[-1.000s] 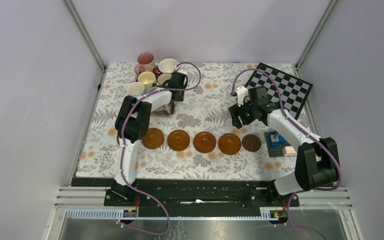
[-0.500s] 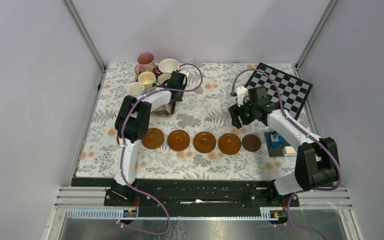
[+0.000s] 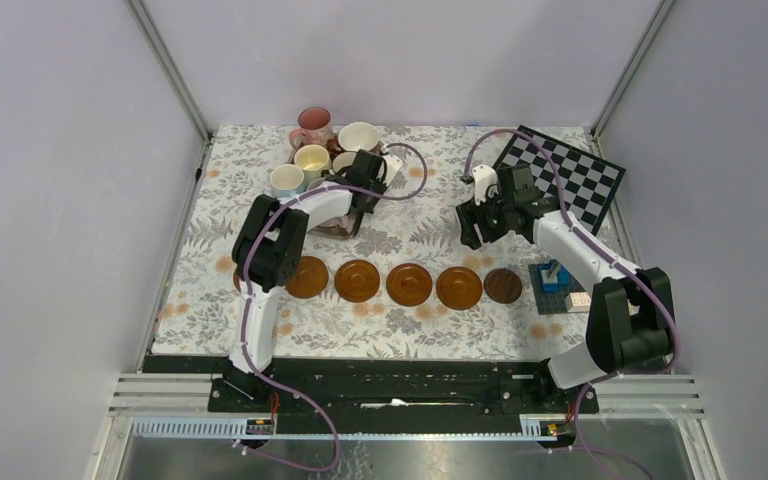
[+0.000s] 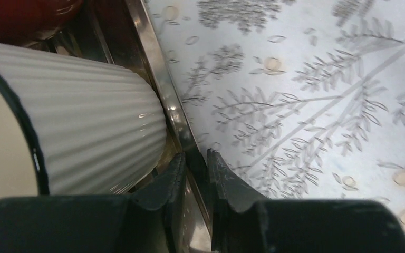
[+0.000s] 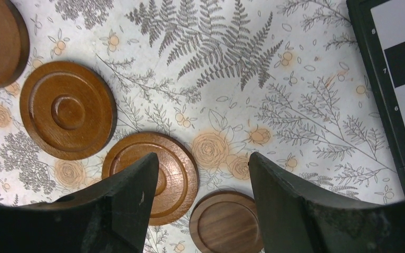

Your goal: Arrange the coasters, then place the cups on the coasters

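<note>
From above, six coasters (image 3: 409, 284) lie in a row across the middle of the tabletop (image 3: 390, 215), the darker coaster (image 3: 503, 285) at its right end. That part of the task looks largely done. The cups (image 3: 311, 159) are clustered in the upper centre-left on a silver tray (image 3: 338, 225). None sits on a coaster, so all the cup placing remains. The left pincer (image 3: 360, 190) is at the tray's right side, and the right pincer (image 3: 470, 235) hangs above the row's right end. In the left wrist view, the left pincer (image 4: 196, 168) is closed narrow on the tray's rim (image 4: 161, 79), with a white ribbed cup (image 4: 84, 116) just beside it inside the tray. In the right wrist view, the right pincer (image 5: 203, 158) stands wide and holds nothing, above the coasters (image 5: 67, 109).
</note>
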Motion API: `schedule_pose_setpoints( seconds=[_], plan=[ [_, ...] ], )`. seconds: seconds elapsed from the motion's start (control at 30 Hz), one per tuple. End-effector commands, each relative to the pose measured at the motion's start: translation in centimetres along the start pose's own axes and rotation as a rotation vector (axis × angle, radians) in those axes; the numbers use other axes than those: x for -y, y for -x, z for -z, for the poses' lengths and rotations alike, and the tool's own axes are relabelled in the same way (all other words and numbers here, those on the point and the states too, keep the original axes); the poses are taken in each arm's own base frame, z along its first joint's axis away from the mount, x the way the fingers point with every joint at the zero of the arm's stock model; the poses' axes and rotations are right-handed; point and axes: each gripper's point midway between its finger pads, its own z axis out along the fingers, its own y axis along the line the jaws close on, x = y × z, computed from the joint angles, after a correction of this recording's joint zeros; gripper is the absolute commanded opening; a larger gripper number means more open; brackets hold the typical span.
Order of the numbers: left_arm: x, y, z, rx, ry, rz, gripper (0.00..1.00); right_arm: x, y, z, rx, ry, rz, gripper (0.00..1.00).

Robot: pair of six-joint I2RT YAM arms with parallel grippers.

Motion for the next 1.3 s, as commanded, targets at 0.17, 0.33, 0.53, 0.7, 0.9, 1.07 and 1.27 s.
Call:
schedule_pose_setpoints(
  seconds=[0.17,0.33,0.53,0.7,0.9,1.07,1.27],
  plan=[
    [10.9,-5.6,3.9,-0.164,-0.458,-0.336,0.00,0.1,4.1,-0.1,0.077,0.026,-0.063,0.71],
    [9.7,-7.4,4.7,-0.202,-0.467,-0.515,0.00,0.4,4.9,-1.2,0.072,0.031,-0.119,0.71],
    [7.1,-8.2,4.6,-0.205,-0.425,-0.653,0.00,0.7,6.6,-2.5,0.094,0.043,-0.172,0.71],
    [4.7,-8.6,4.5,-0.195,-0.392,-0.757,0.00,1.4,8.0,-3.7,0.110,0.035,-0.196,0.72],
    [4.3,-7.9,5.3,-0.158,-0.398,-0.777,0.02,2.4,10.3,-5.0,0.140,0.020,-0.210,0.73],
    [6.9,-2.7,7.9,-0.021,-0.379,-0.676,0.19,3.1,12.3,-6.5,0.159,0.025,-0.231,0.73],
    [8.4,4.6,13.7,0.175,-0.423,-0.440,0.52,3.7,14.9,-8.5,0.195,0.049,-0.276,0.73]
  ],
)
